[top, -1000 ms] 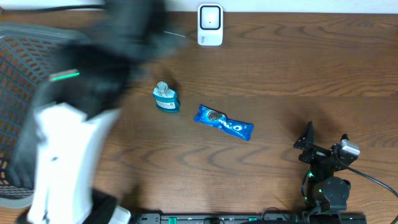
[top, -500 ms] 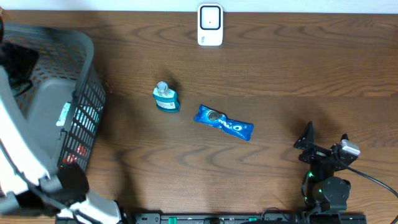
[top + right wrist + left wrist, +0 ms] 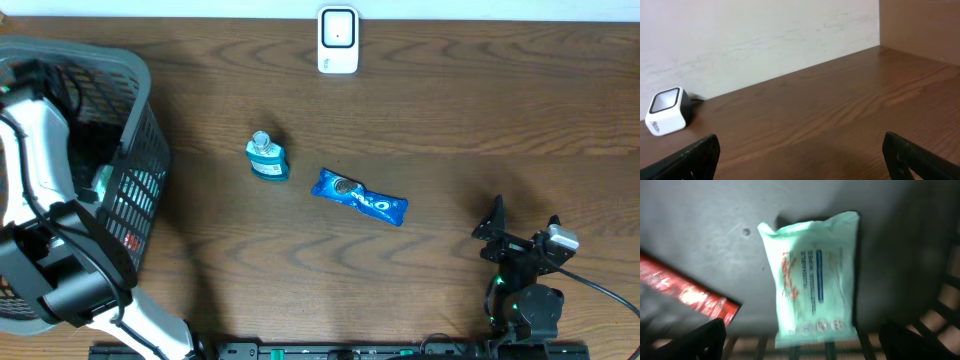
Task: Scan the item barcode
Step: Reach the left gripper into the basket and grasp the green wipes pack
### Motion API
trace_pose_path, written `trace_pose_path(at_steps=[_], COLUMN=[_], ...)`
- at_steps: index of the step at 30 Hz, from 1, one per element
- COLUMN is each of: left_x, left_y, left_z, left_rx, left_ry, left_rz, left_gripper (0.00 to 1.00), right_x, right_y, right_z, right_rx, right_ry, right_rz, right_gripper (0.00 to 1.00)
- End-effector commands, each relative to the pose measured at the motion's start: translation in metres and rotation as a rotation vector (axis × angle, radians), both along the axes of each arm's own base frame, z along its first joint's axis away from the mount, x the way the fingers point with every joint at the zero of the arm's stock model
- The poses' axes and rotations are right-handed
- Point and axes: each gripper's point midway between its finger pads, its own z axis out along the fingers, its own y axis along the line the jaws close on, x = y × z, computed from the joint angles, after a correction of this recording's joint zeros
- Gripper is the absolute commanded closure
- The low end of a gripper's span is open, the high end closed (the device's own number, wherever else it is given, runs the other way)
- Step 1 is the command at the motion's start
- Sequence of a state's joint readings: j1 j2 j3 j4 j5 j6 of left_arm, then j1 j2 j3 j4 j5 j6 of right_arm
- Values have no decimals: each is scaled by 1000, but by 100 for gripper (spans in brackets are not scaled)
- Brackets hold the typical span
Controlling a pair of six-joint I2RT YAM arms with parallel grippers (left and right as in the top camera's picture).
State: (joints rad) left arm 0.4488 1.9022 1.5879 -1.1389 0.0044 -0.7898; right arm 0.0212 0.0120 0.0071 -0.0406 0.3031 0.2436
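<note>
- Left gripper (image 3: 806, 342) jaws wide, empty, over the pale green packet (image 3: 810, 277) lying flat on the floor of the basket (image 3: 140, 100), red packet (image 3: 685, 290) beside it
- Right gripper (image 3: 807, 157) wide open, empty, well apart from scanner (image 3: 338, 40)
- Blue bottle (image 3: 266, 157) and blue wrapper (image 3: 360, 197) lie on the table
- Looks early: nothing gripped; pick, carry to scanner and barcode read all left

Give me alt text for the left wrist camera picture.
A pale green packet lies on the grey floor of a basket, framed by the left gripper's wide-open fingers. A red wrapper lies to its left, not touching it.
</note>
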Motion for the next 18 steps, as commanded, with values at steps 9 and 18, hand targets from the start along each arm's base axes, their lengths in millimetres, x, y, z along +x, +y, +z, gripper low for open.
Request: trace_pose_path(at_steps=[9,18], left_x=[-14,-22], left_y=[-16,-20], left_z=[-71,-86], left_rx=[-43,-53], left_ry=[-6,23], left_rz=[19,5], left_gripper=[2,64], right_x=[0,0], right_y=[3,3], right_z=[-1,-1], right_rx=[-13,-13], right_ry=[4,4], right_rz=[14,14], right_gripper=[1,1])
